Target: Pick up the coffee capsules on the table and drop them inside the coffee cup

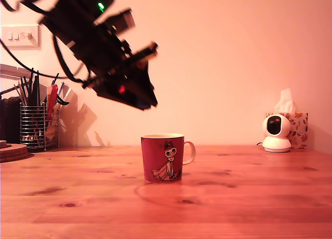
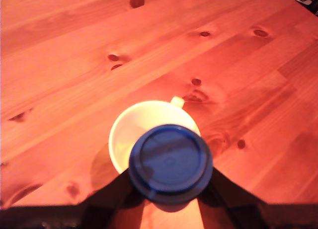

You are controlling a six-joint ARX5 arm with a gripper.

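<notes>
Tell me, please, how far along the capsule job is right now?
Done: the pick-up. The wrist view shows the dark blue capsule clamped in the gripper and off the table.
In hand: the carry. The capsule hangs above the cup, overlapping its pale open mouth.
Left: the release. The cup's visible inside is bare, so nothing has dropped in yet. No other capsule shows on the table.

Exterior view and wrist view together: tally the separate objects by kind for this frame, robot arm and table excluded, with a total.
Red mug: 1
Dark blue coffee capsule, held in the gripper over the mug: 1
White camera: 1
Tissue box: 1
Wire utensil holder: 1
Round wooden board: 1
Wall switch plate: 1
Total: 7
</notes>
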